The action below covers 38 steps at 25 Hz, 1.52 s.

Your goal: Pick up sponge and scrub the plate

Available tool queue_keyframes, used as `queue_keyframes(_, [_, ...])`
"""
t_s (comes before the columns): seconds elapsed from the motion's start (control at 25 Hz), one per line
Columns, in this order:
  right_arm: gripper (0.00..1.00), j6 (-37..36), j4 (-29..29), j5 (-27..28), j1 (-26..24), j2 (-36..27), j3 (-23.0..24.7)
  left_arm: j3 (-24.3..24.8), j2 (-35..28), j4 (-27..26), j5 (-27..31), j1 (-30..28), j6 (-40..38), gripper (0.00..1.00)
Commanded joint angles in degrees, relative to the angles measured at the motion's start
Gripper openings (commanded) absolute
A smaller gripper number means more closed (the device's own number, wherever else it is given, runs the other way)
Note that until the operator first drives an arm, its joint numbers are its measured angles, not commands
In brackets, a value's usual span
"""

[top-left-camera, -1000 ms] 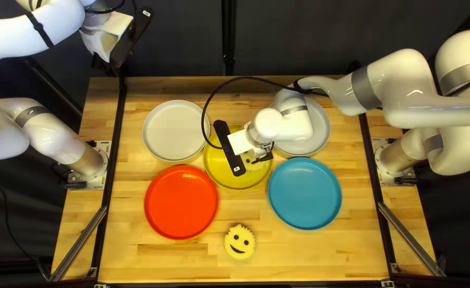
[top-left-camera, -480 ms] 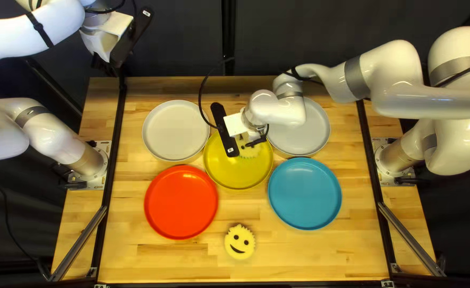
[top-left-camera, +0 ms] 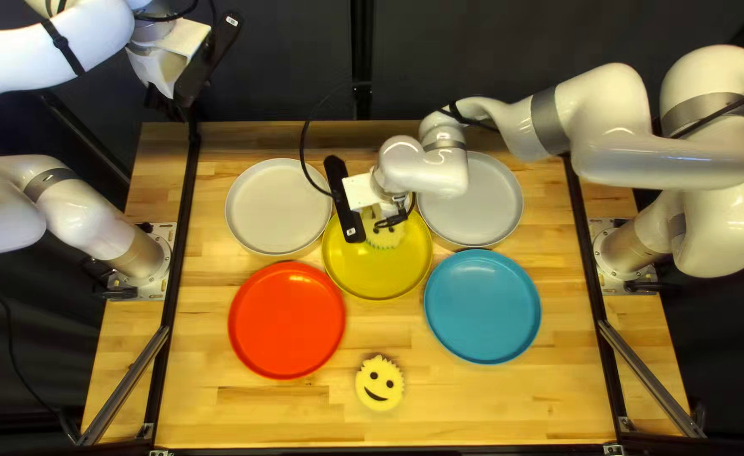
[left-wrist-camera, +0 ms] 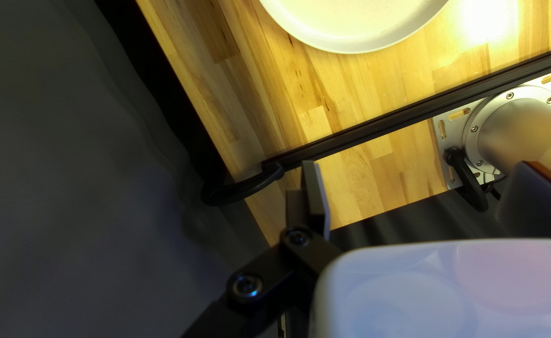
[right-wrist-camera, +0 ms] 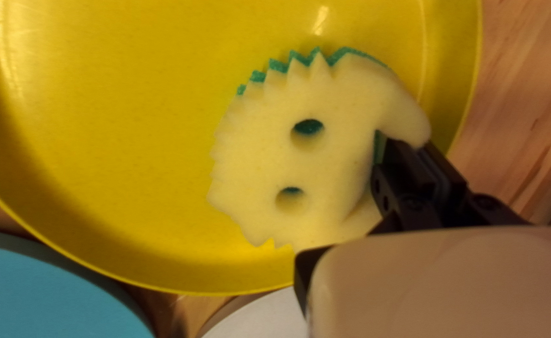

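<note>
Yellow round plate [top-left-camera: 380, 274]: laid at the centre of the top left view.
Pale yellow foam sponge with green backing [right-wrist-camera: 257, 150]: held over the yellow round plate, towards its far rim; whether the surface is touched cannot be told.
Right gripper [top-left-camera: 391, 221]: fingers closed on the sponge's edge.
Left gripper [top-left-camera: 165, 101]: raised at the upper left of the frame, fingers set wide apart.
Upper plates: an off-white one [top-left-camera: 275, 207] is seen left of centre, a light grey one [top-left-camera: 494, 203] right, partly covered by the right arm [top-left-camera: 642, 156].
Lower plates: red [top-left-camera: 286, 321] is placed left, blue [top-left-camera: 482, 306] right.
Smiling yellow sponge [top-left-camera: 380, 383]: laid at lower centre.
</note>
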Motion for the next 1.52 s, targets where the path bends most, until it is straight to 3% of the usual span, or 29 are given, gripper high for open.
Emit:
queue_keyframes(0.04, [0.00, 2.30, -1.39, 0.26, 2.74, 0.75, -0.08, 0.00, 0.00, 0.00, 0.00, 0.00, 0.00, 1.00])
queue_keyframes(0.2, [0.00, 2.15, -1.30, 0.56, 3.47, 1.65, -0.98, 0.00, 0.00, 0.00, 0.00, 0.00, 0.00, 1.00])
queue_keyframes(0.4, [0.00, -2.83, 2.49, 0.98, -0.66, 3.04, -3.40, 0.00, 0.00, 0.00, 0.00, 0.00, 0.00, 1.00])
queue_keyframes(0.8, [0.00, -9.40, 12.40, 8.61, -6.82, 9.30, -14.32, 0.00, 0.00, 0.00, 0.00, 0.00, 0.00, 1.00])
queue_keyframes(1.04, [0.00, -6.00, 13.68, 11.35, -4.82, 9.65, -16.36, 0.00, 0.00, 0.00, 0.00, 0.00, 0.00, 1.00])
queue_keyframes(1.28, [0.00, -1.59, 12.94, 9.17, -2.24, 9.15, -15.32, 0.00, 0.00, 0.00, 0.00, 0.00, 0.00, 1.00])
queue_keyframes(1.52, [0.00, 0.47, 12.06, 7.81, -0.56, 11.87, -17.48, 0.00, 0.00, 0.00, 0.00, 0.00, 0.00, 1.00])
